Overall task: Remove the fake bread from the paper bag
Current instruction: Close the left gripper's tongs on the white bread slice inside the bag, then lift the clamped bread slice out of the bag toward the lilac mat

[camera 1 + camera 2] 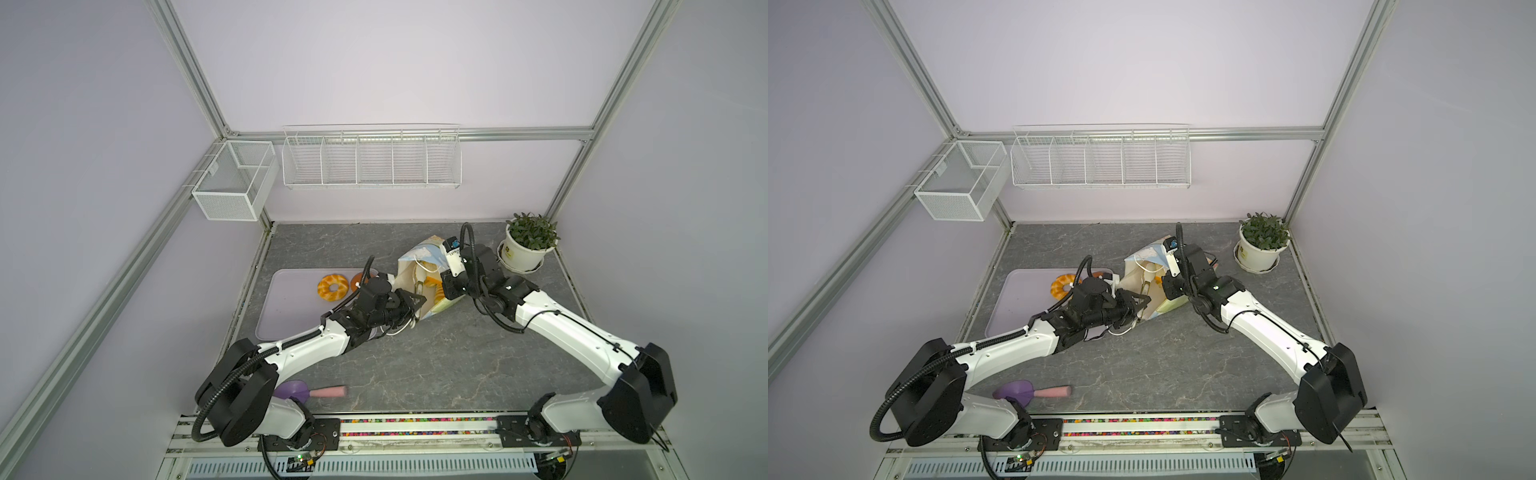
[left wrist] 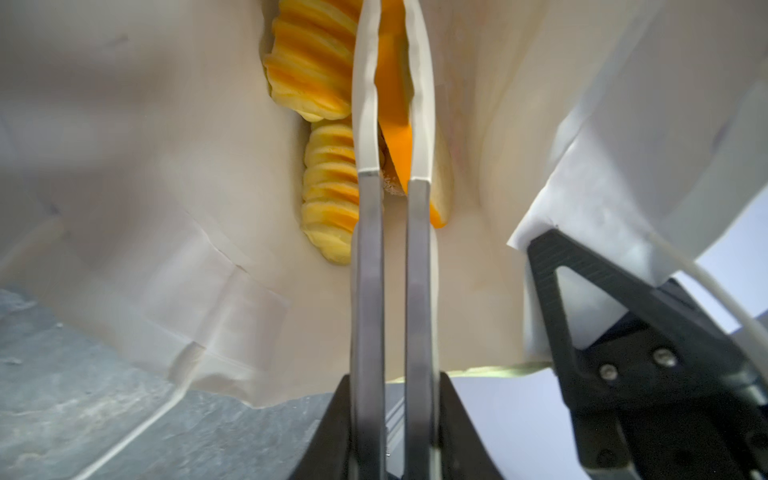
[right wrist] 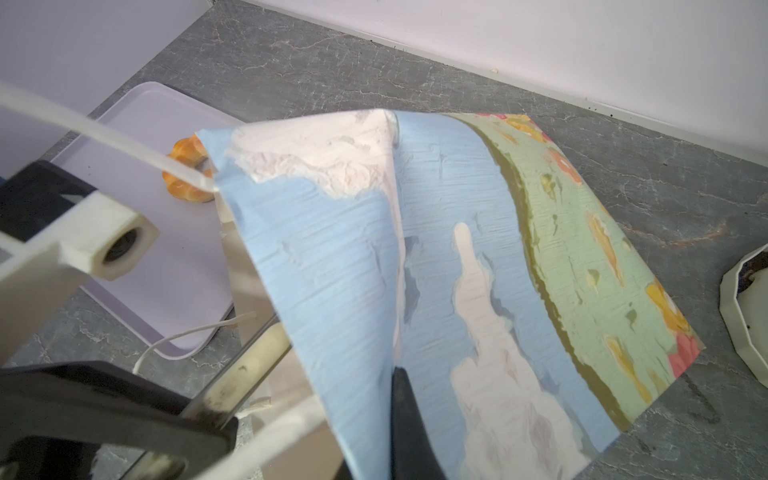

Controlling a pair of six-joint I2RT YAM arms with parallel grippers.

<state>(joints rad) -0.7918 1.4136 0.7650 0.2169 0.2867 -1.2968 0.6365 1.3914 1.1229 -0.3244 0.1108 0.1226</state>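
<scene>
Inside the tipped paper bag [image 2: 166, 187], whose wall is clamped by the closed right gripper [image 1: 445, 291], an orange bread slice [image 2: 395, 104] is pinched across its flat faces by the left gripper [image 2: 390, 41], beside two ridged loaves [image 2: 316, 62], and is judged light, stiff and slick.

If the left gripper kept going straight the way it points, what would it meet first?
The left gripper is shut on the flat orange toy bread slice; straight on, it would probably push that against the white inside of the paper bag, depth unclear.
</scene>
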